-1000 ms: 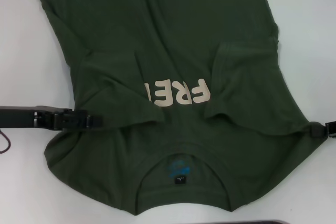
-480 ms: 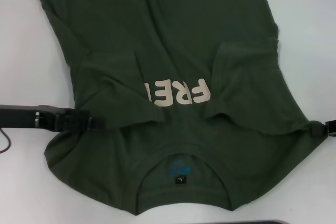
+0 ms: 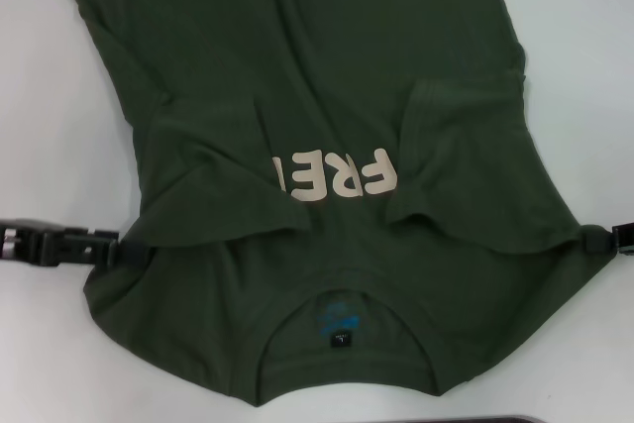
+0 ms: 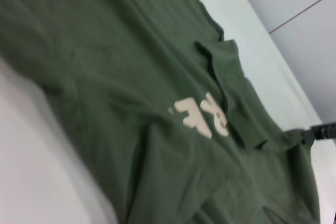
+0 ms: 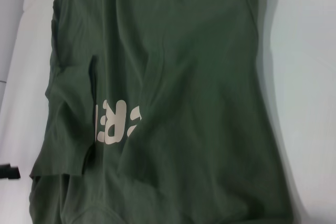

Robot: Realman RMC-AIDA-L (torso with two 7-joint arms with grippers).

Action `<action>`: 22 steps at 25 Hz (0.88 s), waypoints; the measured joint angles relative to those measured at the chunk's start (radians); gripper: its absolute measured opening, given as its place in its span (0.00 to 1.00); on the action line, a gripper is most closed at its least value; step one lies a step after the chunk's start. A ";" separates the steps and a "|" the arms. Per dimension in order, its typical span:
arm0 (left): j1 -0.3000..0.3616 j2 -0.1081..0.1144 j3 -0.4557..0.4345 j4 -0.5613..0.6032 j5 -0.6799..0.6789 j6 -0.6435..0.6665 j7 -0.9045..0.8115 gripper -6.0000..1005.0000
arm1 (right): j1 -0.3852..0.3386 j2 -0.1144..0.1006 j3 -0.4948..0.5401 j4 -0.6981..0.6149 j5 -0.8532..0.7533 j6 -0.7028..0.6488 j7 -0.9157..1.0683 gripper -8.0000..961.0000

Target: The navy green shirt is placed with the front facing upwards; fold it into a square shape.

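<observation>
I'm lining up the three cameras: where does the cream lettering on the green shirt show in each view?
Head view: the cream lettering sits at the picture's middle, partly covered by the folded-in sleeves of the navy green shirt.
Left wrist view: lettering right of centre.
Right wrist view: lettering left of centre, lower half.
Shared landmark: the sleeve fold edge beside the letters.

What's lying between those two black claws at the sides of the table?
In the head view, only the navy green shirt spans the stretch from the left claw to the right claw, with both sleeves folded in over its cream letters.
</observation>
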 joint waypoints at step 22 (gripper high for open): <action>0.021 0.002 -0.035 0.012 0.143 -0.019 -0.133 0.88 | 0.019 0.001 0.003 0.000 0.000 0.000 -0.001 0.05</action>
